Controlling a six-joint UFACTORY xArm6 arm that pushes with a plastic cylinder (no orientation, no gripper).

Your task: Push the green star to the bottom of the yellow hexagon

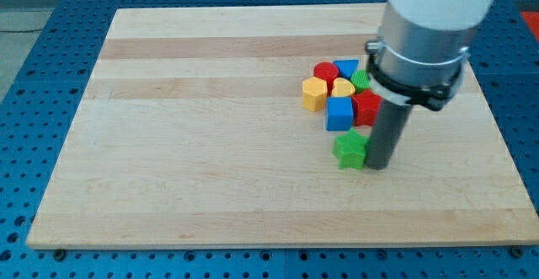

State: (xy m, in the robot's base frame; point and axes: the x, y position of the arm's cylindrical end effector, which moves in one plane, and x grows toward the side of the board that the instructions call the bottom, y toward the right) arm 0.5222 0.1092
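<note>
The green star lies on the wooden board, just below a cluster of blocks. The yellow hexagon is at the cluster's left end, up and to the left of the star. My tip stands right against the star's right side, touching or nearly touching it. The rod rises from there into the grey and white arm at the view's top right, which hides part of the cluster's right side.
The cluster holds a red cylinder, a blue block, a yellow heart, a small green block, a blue cube and a red block. The blue cube sits between the star and the hexagon.
</note>
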